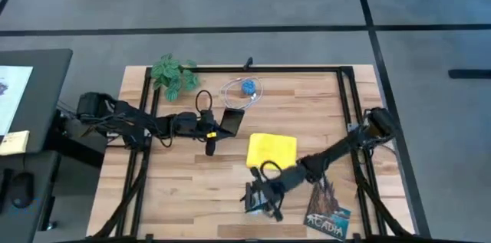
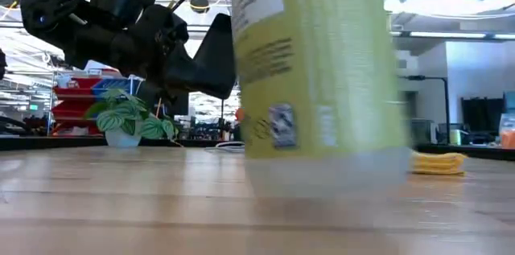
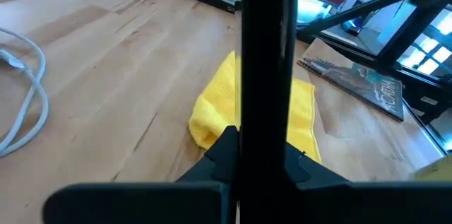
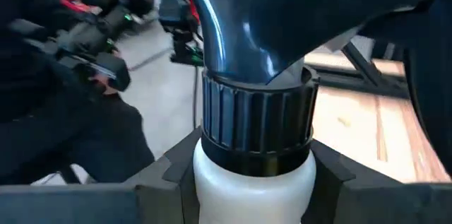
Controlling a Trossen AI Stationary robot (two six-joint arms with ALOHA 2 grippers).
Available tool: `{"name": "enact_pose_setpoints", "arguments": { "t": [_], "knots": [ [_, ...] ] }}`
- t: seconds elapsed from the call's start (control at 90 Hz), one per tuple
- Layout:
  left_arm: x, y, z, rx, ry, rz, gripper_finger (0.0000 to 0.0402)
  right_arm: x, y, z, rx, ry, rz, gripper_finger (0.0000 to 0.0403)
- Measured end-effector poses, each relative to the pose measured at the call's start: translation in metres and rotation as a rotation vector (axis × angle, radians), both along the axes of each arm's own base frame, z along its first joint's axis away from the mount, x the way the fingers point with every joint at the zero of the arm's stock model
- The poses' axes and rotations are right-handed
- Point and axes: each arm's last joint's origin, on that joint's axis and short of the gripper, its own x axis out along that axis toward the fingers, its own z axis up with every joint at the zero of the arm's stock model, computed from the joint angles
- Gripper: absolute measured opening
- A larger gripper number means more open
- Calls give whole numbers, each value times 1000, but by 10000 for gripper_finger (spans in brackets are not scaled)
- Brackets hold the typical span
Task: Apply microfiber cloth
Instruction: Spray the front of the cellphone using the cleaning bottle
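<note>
The yellow microfiber cloth (image 1: pixel 271 151) lies flat on the wooden table near its middle, with no gripper on it; it also shows in the left wrist view (image 3: pixel 215 107) and in the low view (image 2: pixel 438 162). My left gripper (image 1: pixel 215 126) is just left of the cloth and is shut on a black smartphone (image 1: pixel 232 120). My right gripper (image 1: pixel 262 191) is near the cloth's front edge, shut on a spray bottle (image 2: pixel 322 70) with a yellow label. My left gripper pinches the smartphone's end nearest the arm (image 3: pixel 263 146) between its two fingers, coming about level from the table's left. The phone shows its broad face from above and sticks out past the fingers, tilted and lifted clear of the table (image 2: pixel 213 58). My right gripper grips the spray bottle's white shoulder (image 4: pixel 254 181), just below the black ribbed collar (image 4: pixel 258 121), one finger (image 4: pixel 169 174) on each side. The bottle stands upright. I cannot tell whether its bottom (image 2: pixel 322 174) touches the table.
A dark illustrated booklet (image 1: pixel 328 212) lies at the near right. A small potted plant (image 1: pixel 173 74) stands at the far left, and a white cable with a blue piece (image 1: pixel 245 90) lies at the far middle. Black frame rails (image 1: pixel 349 105) run along the table's sides.
</note>
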Motion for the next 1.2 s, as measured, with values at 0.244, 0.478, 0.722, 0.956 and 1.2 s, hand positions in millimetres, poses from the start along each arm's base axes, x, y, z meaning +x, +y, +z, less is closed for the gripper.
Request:
{"name": "enact_pose_setpoints", "arguments": {
  "t": [0.244, 0.478, 0.722, 0.956, 1.2],
  "knots": [
    [0, 0, 0, 0, 2, 0, 14, 0, -11, -6, -57, -43, 69, 143],
    [0, 0, 0, 0, 3, -1, 14, -1, -12, -12, -37, 24, 49, 218],
    [0, 0, 0, -10, 1, 2, 14, -1, -15, -16, -60, 62, 40, 361],
    [0, 0, 0, -14, 1, 3, 14, -12, -23, -10, -126, 224, -69, 379],
    [0, 0, 0, -18, -2, 4, 14, -35, -27, 27, -121, 258, -190, 370]
  ]
}}
